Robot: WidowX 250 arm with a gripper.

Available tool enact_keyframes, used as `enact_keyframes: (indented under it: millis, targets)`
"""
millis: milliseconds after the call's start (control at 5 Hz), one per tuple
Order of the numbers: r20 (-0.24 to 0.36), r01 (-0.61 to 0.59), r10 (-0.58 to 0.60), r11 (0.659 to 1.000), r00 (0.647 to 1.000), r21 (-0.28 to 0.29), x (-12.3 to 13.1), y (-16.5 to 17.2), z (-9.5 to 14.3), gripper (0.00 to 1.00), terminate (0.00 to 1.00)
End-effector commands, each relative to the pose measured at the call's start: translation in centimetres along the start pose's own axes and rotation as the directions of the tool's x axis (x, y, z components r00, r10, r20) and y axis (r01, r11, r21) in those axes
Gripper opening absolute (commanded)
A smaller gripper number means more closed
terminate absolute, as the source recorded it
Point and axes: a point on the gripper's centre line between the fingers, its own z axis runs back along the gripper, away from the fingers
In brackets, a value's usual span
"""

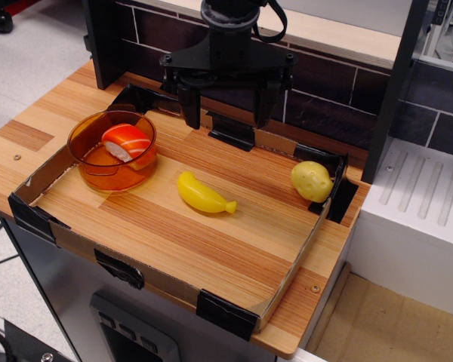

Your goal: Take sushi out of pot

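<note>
The sushi (126, 141), orange-red with white stripes over a white base, lies inside the round translucent orange pot (87, 154) at the left of the wooden table. My black gripper (228, 105) hangs at the back centre, above the table and well to the right of the pot. Its two fingers (190, 105) point down with a wide gap between them and nothing held.
A yellow banana (202, 194) lies mid-table. A pale yellow potato (311, 181) sits at the right, by the low cardboard rim (291, 275) that borders the work area. A dark brick-pattern wall (325, 90) stands behind. A white surface (415, 204) adjoins on the right.
</note>
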Motion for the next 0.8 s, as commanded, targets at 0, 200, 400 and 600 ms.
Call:
enact_keyframes:
  millis: [0,200,400,600]
  targets:
    - [0.0,0.0,0.0,1.0,1.0,0.0,0.0,0.0,0.0,1.0,0.0]
    - [0.061,-0.194,0.197,0.98,0.979,-0.038,0.9,1.8,1.3,1.0,0.0]
    - [0.078,-0.337,0.341,0.94,0.937,-0.057,2.0,4.0,2.1,1.0,0.0]
    - [0.108,-0.547,0.548,0.836,0.83,-0.035,3.4,7.1,2.6,1.0,0.0]
